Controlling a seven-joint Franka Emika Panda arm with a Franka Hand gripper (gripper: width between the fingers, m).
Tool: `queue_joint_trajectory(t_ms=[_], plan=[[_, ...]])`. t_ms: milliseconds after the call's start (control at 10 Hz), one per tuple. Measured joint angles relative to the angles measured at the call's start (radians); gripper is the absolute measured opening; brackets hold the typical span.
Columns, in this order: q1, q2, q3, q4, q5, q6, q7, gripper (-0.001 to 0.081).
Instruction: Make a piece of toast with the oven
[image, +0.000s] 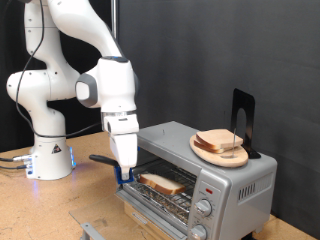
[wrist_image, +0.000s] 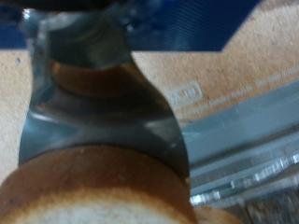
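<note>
I hang my gripper (image: 123, 170) low at the open front of the oven (image: 215, 178), on the side toward the exterior view's left, with my white arm (image: 105, 85) bending down to it from above. My fingertips sit just beside the oven's opening, near the end of the wire rack (image: 160, 200) that shows under the glass door's place.

The piece of toast (image: 161, 182) lies flat on the blade of the spatula I hold, over that rack inside the oven, pale face up with a darker crust around it. It is just beside my fingers toward the exterior view's right, and I cannot tell from that view whether I touch it.

In the wrist view the metal blade of the spatula fills much of the picture, and a rounded tan crust of bread (wrist_image: 89, 201) crowds the edge close to it. The picture is blurred and too close. I cannot tell how far apart my jaws stand, but it is the spatula that is between them, not the bread.

On top of the oven rests a round wooden plate (image: 205, 152) with more bread slices (image: 218, 140) on it, and a black stand (image: 243, 120) rises just behind it. 2 round knobs (image: 205, 208) sit on the oven's front panel. The oven stands on a wooden table (image: 50, 205).
</note>
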Motion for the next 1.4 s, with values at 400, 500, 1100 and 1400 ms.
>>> queue_joint_trajectory(t_ms=[400, 500, 1100, 1400], plan=[[0.009, -0.003, 0.014, -0.015, 0.029, -0.008, -0.01, 0.04], [0.008, -0.006, 0.006, -0.028, 0.042, -0.009, -0.039, 0.04], [0.004, -0.063, -0.043, -0.083, 0.162, -0.005, -0.181, 0.04], [0.005, -0.066, -0.028, -0.083, 0.152, -0.003, -0.141, 0.04]])
